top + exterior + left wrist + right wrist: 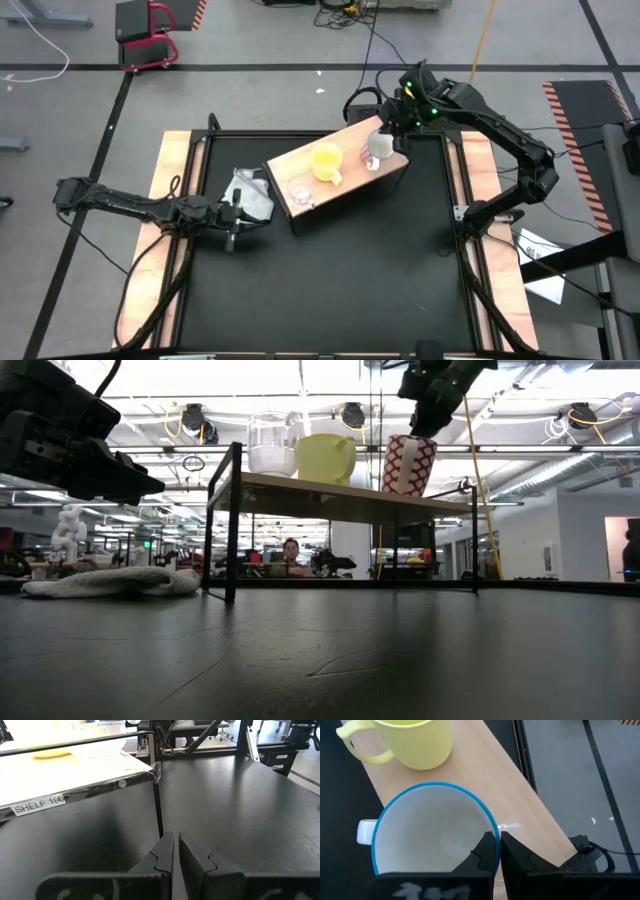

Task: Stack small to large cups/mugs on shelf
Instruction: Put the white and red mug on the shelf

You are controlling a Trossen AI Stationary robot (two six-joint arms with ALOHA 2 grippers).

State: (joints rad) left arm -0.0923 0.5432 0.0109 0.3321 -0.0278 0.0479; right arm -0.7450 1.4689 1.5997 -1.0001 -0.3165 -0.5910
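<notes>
Three vessels stand in a row on the wood-topped shelf [350, 140]: a clear glass cup [300, 188] at its near-left end, a yellow mug [327, 163] in the middle, and a white mug with a red pattern outside [410, 465] at the far-right end. My right gripper [496, 850] comes down from above and is shut on that mug's blue rim. My left gripper [175, 855] hovers shut and empty over the black table, left of the shelf and beside the cloth [250, 195]. My right gripper pinches the white mug's wall at the rim [492, 827], on the side opposite the handle [366, 831], one finger inside and one outside. The fingers slant down from above. The mug stands mouth up, slightly tilted; its base is at the shelf top, touching or not I cannot tell.
The shelf stands askew at the table's far middle on thin dark legs [232, 530]. The white-grey cloth [110, 582] lies on the table by its left end. Wooden boards [170, 200] border the black table on the left and right. A person sits in the room beyond [291, 550].
</notes>
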